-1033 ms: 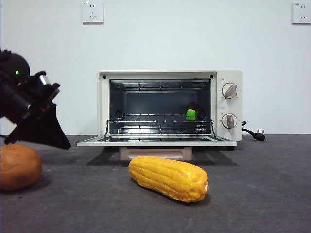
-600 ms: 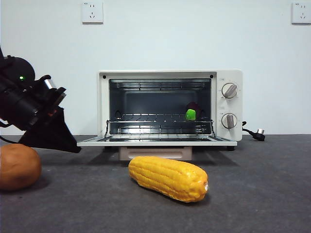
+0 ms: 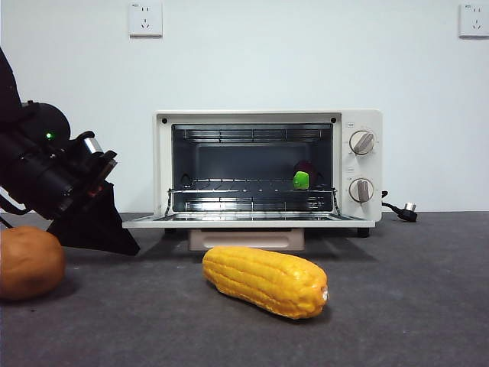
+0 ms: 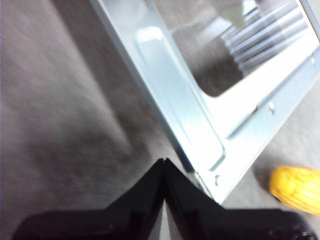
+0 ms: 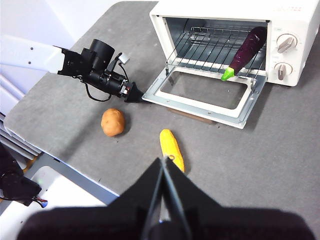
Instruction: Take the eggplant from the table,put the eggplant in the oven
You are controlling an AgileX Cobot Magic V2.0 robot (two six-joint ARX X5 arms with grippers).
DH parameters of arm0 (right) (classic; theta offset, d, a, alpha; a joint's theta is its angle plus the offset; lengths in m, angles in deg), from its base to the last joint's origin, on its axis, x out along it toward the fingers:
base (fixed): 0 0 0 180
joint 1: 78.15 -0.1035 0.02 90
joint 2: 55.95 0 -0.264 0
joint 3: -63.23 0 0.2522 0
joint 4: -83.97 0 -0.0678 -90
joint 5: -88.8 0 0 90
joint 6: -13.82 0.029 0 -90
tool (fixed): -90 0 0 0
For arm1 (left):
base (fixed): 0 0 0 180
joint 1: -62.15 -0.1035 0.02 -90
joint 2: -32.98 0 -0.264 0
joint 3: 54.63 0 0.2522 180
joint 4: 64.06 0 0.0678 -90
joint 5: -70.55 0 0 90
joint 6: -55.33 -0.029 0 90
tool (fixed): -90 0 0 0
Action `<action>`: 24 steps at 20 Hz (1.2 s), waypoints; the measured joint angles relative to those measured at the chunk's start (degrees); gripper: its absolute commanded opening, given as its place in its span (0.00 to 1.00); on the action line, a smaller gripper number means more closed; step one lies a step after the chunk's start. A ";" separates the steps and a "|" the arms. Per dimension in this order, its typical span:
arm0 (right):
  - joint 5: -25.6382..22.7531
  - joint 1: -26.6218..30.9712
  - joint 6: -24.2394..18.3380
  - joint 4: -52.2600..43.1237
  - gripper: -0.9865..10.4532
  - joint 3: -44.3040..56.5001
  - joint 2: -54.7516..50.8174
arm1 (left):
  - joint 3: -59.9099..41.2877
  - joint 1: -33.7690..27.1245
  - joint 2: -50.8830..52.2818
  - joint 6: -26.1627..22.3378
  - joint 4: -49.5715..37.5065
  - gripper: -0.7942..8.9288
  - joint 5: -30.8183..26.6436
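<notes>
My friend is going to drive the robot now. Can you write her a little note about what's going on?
Left end effector: shut, holding nothing, low at the corner of the open door.
Right end effector: shut, holding nothing, waiting high above the dark grey table.
The dark purple eggplant with green stem cap lies on the wire rack inside the cream-white toaster oven.
Done: eggplant in the oven.
Left: probably just closing the door.

The table looks matt and felt-like, a dark grey cloth; the oven has a smooth cream shell with a dull sheen, a shiny wire rack, and a bright bare-metal door framing glossy glass; the eggplant is glossy purple plastic; the corn is bumpy and slightly shiny; the potato looks matt.
</notes>
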 measured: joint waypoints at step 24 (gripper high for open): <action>-0.98 0.02 0.22 -0.02 0.08 0.00 0.00 | 0.02 -0.68 7.04 5.81 -9.66 0.07 7.43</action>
